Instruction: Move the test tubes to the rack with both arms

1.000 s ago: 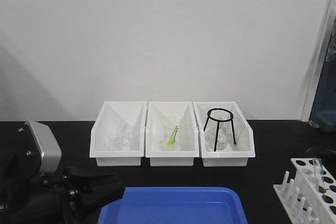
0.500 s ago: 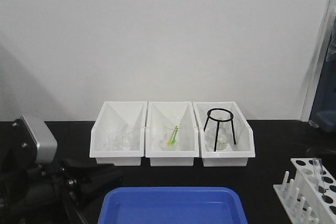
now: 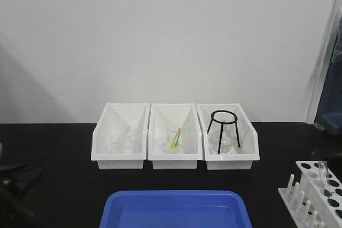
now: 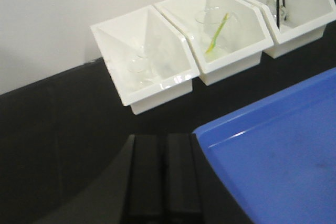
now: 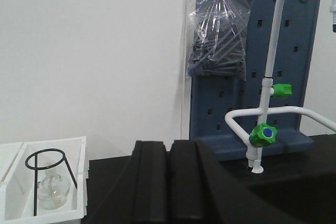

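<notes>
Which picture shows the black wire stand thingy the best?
The front-facing view shows the black wire tripod best: all of it is visible, standing in the right-hand white bin over a round glass flask. The left wrist view cuts off its top at the picture's edge, and the right wrist view shows it from the side, low in the corner.

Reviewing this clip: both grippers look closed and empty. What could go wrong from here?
The rack sits at the table's right edge, partly out of the front view, so a reaching arm could knock it. One test tube stands in it, and a nudge might tip it. The left gripper is well clear of the blue tray but could bump it later.
</notes>
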You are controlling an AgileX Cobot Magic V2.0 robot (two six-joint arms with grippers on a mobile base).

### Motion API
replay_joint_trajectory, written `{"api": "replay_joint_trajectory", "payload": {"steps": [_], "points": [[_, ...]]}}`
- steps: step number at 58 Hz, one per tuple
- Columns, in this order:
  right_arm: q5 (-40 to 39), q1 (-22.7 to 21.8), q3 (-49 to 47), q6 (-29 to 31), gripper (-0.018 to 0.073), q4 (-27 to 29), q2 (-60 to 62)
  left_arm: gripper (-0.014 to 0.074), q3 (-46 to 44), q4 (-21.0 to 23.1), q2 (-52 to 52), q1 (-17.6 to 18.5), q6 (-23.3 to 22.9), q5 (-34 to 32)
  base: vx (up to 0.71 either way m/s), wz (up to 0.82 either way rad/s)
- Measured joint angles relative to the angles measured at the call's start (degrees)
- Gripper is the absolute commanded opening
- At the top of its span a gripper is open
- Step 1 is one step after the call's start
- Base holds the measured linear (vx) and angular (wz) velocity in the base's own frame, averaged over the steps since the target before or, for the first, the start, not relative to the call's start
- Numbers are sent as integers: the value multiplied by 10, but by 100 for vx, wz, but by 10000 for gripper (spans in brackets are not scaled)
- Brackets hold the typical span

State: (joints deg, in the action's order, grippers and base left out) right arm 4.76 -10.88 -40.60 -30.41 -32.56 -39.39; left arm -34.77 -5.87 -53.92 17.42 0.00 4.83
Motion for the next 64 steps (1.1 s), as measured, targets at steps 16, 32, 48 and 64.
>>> {"api": "replay_joint_trajectory", "payload": {"steps": [16,32,48,64], "points": [[0,0,0,0,-8,0,0,-20,203,4,321,-89,0,-15,0,0],[0,0,0,0,-8,0,1,-20,359,4,542,-113,0,31,0,0],[0,0,0,0,-8,0,2,-20,363,6,543,-113,-34,66,0,0],[0,0,0,0,-8,0,2,-20,365,6,544,-113,-37,79,0,0]]}}
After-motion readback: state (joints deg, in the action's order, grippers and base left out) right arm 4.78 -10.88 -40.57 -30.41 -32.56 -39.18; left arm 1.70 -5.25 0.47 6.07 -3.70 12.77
